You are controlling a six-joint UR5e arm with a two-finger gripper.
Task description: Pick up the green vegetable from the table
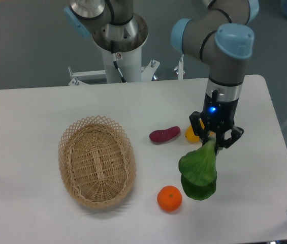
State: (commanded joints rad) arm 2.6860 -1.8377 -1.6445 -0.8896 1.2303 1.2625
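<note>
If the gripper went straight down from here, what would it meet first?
Probably bare table: the gripper points down, shut on the green vegetable, whose leaf would touch first. The orange looks off-line; depth unclear.
</note>
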